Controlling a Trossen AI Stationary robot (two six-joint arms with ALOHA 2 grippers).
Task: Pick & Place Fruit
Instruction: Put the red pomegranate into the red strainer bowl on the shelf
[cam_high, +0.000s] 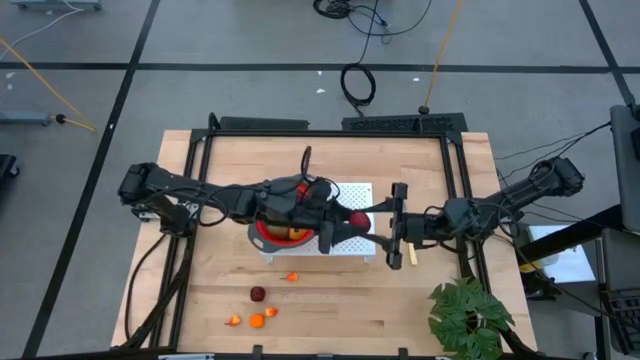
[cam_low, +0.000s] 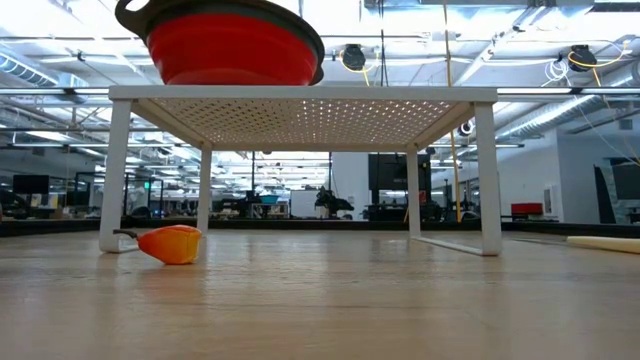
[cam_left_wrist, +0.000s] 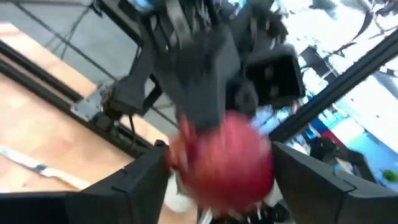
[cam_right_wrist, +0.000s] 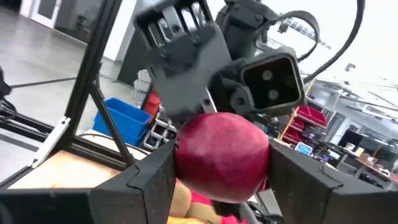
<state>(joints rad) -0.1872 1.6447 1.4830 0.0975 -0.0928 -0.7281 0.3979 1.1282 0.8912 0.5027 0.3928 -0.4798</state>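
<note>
Your right claw (cam_right_wrist: 221, 186) is pinching a dark red ball (cam_right_wrist: 222, 155) at mid-frame of the high view, over the white perforated rack (cam_high: 350, 250). Your left claw (cam_left_wrist: 217, 186) is meeting it there, fingers spread on either side of the same ball; whether they are touching it, you cannot tell. A red bowl (cam_high: 280, 230) is sitting on the rack. Small fruit pieces (cam_high: 258, 318) are lying at the lower left of the wooden bench (cam_high: 400, 300), grey tiled floor surrounding it.

Bowl (cam_high: 278, 232) on rack (cam_high: 352, 252), table (cam_high: 330, 300) centre.
Fruit bits (cam_high: 258, 319) near the table's front edge; plant (cam_high: 468, 318) at its front right corner.
</note>
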